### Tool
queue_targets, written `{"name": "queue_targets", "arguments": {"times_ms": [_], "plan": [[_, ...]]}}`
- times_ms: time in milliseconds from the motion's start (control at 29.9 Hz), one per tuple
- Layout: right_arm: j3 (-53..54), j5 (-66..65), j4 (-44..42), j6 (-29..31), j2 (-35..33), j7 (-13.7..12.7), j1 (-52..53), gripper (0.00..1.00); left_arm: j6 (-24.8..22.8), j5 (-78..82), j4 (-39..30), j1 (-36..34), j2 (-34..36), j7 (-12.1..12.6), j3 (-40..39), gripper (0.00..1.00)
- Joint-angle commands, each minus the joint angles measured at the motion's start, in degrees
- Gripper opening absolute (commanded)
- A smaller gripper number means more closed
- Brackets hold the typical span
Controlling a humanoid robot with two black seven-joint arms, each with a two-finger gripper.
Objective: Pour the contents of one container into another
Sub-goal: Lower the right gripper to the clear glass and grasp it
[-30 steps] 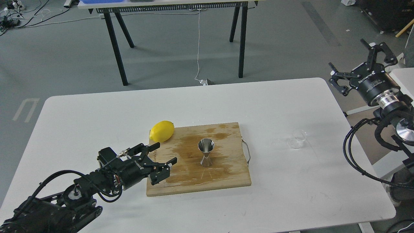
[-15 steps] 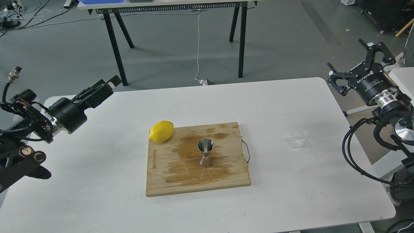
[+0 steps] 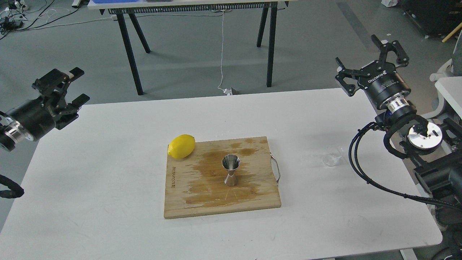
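The steel jigger (image 3: pixel 230 172) stands upright in the middle of a wooden cutting board (image 3: pixel 187 195). The small clear cup (image 3: pixel 332 156) sits upright on the white table, right of the board. My right gripper (image 3: pixel 371 54) is open and empty, raised above the table's far right corner, well behind the cup. My left gripper (image 3: pixel 76 85) is open and empty too, held above the table's far left edge, far from the board.
A yellow lemon (image 3: pixel 181 146) rests at the board's far left corner. The board has a metal handle (image 3: pixel 277 169) on its right side. The white table (image 3: pixel 108 151) ends close behind both grippers. A black-legged table (image 3: pixel 195 43) stands on the floor beyond.
My left arm has drawn back from the board's left side to the far left edge. My right gripper has shifted left and up, over the table's corner. Cup and jigger have not moved.
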Motion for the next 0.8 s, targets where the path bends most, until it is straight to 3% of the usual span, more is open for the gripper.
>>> {"name": "queue_targets", "arguments": {"times_ms": [0, 100, 234, 401, 569, 769], "plan": [[6.43, 10.47, 5.65, -7.63, 0.14, 0.60, -1.28, 0.99, 0.00, -3.39, 0.01, -0.10, -0.43, -0.01, -0.11, 0.98], [11.44, 12.86, 8.91, -24.25, 0.14, 0.87, -4.44, 0.98, 0.00, -4.98, 0.09, -0.10, -1.30, -0.01, -0.11, 0.98], [15.93, 13.13, 13.92, -40.87, -0.48, 0.61, -9.62, 0.97, 0.00, -5.24, 0.09, -0.01, -2.18, -0.01, -0.19, 0.98], [18.05, 13.22, 19.10, -54.52, -1.97, 0.17, -14.19, 0.96, 0.00, -5.16, 0.27, 0.60, -3.50, -0.01, -0.11, 0.98], [17.00, 13.39, 23.68, -56.00, -3.82, -3.34, -18.68, 0.95, 0.00, -5.16, 0.36, 0.87, -3.68, -0.01, -0.02, 0.98], [11.99, 13.57, 23.60, -56.00, -3.91, -4.05, -20.00, 0.95, 0.00, -5.16, 1.76, 0.87, -3.77, -0.01, 0.16, 0.98]]}}
